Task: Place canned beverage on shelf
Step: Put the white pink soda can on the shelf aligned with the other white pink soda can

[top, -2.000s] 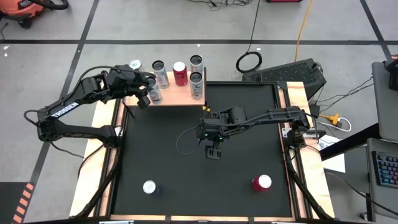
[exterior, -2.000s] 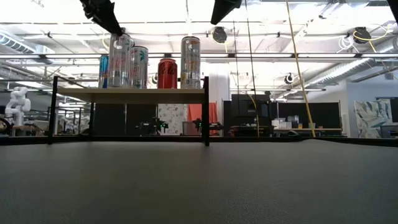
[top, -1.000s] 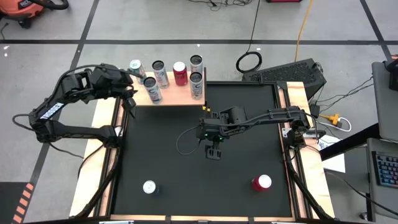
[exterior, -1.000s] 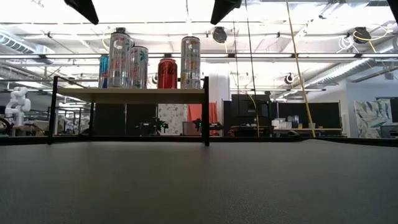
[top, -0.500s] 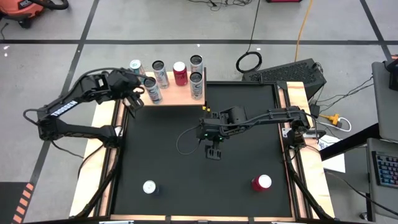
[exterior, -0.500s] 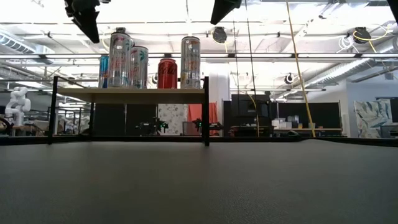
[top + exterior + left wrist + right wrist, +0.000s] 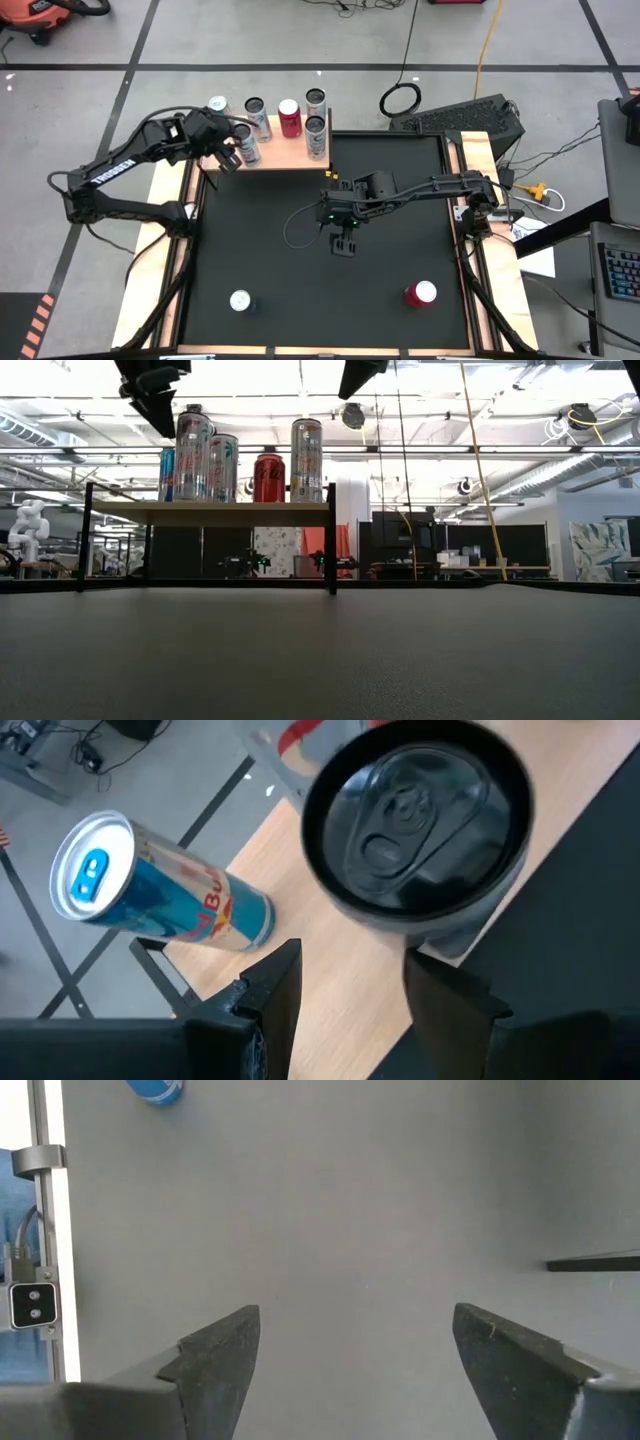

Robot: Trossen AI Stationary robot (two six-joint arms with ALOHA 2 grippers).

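The shelf stands at the table's far left on thin black legs and carries several upright cans. Among them are a red one, a blue one and a silver can with a dark top. My left gripper hovers open over the shelf's near left corner, just short of the dark-topped can, with nothing between its fingers. My right gripper hangs open above the middle of the black table, holding nothing. A blue can and a red can stand on the table near its front edge.
Pale wooden rails run along the table's left and right sides. A dark keyboard lies beyond the table's right side, toward the front. The black mat between the two loose cans is bare. In the low view only the right gripper hangs above can height.
My left gripper has moved toward the table's left and back to the dark-topped can, and has sunk a little. Its fingers have stayed apart. The cans on the shelf have kept still.
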